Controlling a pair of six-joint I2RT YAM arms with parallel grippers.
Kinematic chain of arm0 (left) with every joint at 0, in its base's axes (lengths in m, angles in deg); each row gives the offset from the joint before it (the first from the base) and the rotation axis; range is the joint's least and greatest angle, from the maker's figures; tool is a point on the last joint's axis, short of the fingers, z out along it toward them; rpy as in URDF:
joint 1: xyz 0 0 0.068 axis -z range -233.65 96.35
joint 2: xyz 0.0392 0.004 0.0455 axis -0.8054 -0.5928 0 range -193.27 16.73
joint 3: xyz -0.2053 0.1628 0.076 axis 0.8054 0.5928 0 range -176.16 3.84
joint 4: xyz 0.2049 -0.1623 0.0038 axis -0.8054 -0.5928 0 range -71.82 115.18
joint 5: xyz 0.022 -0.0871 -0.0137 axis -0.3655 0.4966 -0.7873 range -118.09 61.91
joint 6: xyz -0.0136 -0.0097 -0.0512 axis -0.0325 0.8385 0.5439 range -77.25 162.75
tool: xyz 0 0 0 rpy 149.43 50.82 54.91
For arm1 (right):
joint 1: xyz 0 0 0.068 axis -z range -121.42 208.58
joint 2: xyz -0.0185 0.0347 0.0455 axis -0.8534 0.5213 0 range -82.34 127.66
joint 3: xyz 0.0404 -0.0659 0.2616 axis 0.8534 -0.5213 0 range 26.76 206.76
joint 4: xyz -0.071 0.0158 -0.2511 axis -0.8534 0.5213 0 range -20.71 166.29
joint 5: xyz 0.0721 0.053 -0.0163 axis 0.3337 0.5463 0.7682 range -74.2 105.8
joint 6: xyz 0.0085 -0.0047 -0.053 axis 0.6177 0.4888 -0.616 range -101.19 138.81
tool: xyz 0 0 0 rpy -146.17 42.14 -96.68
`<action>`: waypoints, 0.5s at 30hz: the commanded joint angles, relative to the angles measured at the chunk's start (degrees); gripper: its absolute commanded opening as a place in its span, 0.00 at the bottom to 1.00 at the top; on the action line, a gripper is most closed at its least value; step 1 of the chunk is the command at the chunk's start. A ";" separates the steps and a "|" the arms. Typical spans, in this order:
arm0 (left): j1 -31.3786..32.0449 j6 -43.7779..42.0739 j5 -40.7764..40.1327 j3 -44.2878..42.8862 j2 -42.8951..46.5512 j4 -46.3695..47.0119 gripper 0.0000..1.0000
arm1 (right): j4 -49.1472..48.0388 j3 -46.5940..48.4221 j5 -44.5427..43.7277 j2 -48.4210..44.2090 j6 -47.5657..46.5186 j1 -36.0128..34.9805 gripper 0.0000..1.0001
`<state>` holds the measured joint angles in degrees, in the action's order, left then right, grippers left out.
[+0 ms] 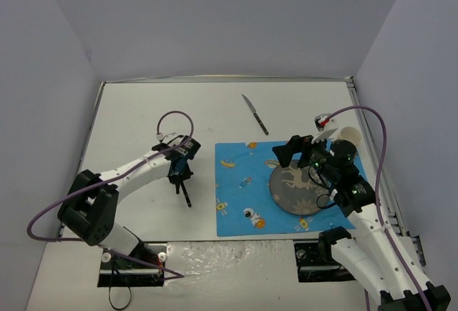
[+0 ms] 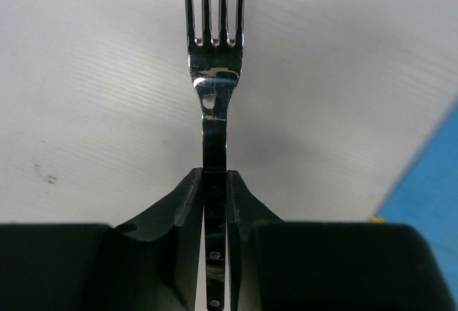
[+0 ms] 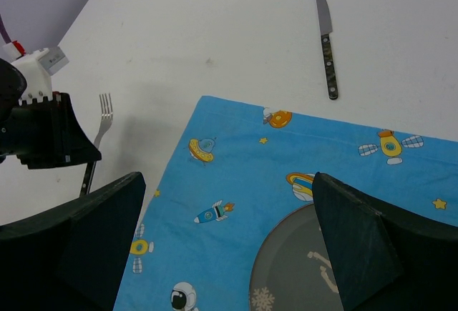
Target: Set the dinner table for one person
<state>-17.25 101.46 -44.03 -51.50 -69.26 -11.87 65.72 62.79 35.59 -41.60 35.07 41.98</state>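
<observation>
A silver fork is held just above the white dinner table, left of the blue cartoon-print placemat. My left gripper is shut on the fork's handle, and the tines point away from it. In the top view the fork juts out from under the left gripper. My right gripper hovers open over the placemat and the grey plate, with nothing between its fingers. The right wrist view also shows the fork.
A knife with a dark handle lies on the table beyond the placemat, blade pointing away; the right wrist view shows the knife too. A white cup stands near the right rim, behind the right arm. The grey plate rests on the placemat's right half.
</observation>
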 commanded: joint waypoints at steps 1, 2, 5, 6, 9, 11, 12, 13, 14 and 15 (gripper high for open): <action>11.43 -2.74 -3.40 -14.92 -2.91 -4.78 0.00 | -3.26 1.54 -0.87 -1.52 1.22 -0.27 1.00; 14.05 -2.80 -3.73 -17.94 -5.30 -5.41 0.00 | -2.53 2.00 -1.47 -1.79 1.19 -0.27 1.00; 19.72 -2.53 -3.54 -24.76 -11.55 -5.96 0.00 | 0.20 3.63 -3.74 -2.43 0.95 -0.28 1.00; 20.73 -2.22 -2.92 -25.84 -13.37 -4.97 0.00 | 1.45 4.26 -4.75 -2.68 0.58 -0.34 1.00; 22.05 -1.65 -1.79 -27.61 -17.41 -2.68 0.00 | 3.59 5.39 -7.40 -3.77 -0.10 -0.36 1.00; 22.97 -1.43 -0.64 -28.52 -19.93 -1.74 0.00 | 6.53 5.63 -9.61 -5.28 -0.28 -0.36 1.00; 23.32 -1.25 -0.51 -29.05 -20.77 -1.56 0.00 | 7.02 5.63 -10.44 -5.93 -0.34 -0.36 1.00; 23.51 -0.95 -0.36 -29.26 -21.29 -1.33 0.00 | 7.63 5.63 -10.96 -6.29 -0.35 -0.29 1.00; 23.87 -0.82 -0.11 -29.30 -21.83 -0.64 0.00 | 7.95 5.63 -11.50 -6.74 -0.35 -0.28 1.00; 24.21 -0.67 0.11 -29.28 -22.34 -0.05 0.00 | 8.17 5.63 -11.87 -6.98 -0.35 -0.27 1.00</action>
<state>6.34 99.96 -43.79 -78.03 -92.55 -13.04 73.66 65.55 27.99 -47.12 35.26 41.98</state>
